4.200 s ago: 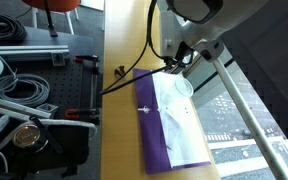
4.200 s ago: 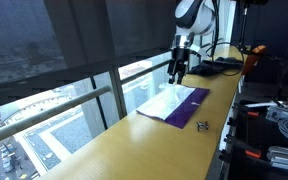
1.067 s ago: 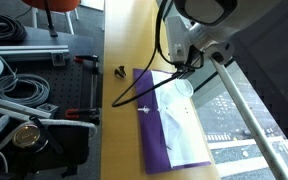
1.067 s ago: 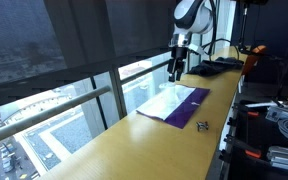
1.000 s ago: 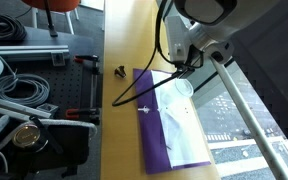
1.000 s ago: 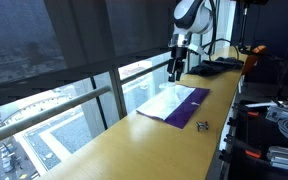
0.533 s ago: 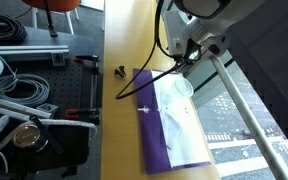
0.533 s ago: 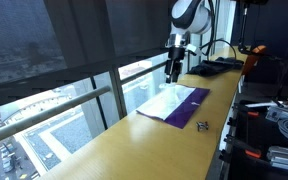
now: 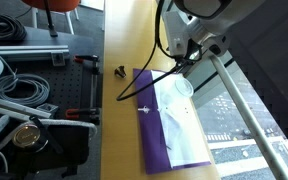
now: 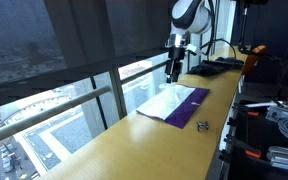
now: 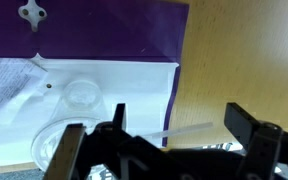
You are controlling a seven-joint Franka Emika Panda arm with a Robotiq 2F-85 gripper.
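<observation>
Clear cup [image 11: 79, 97] stands untouched on white sheet [image 9: 179, 125], purple mat [image 9: 149, 145], desk [image 9: 124, 40]. Claw [image 11: 156, 130] hovers above, spread wide, empty; no grasp yet.

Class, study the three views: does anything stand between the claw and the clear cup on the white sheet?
Nothing visible does. The open claw hangs above the sheet, and the cup lies just below it, slightly to one side. Only air separates them.
</observation>
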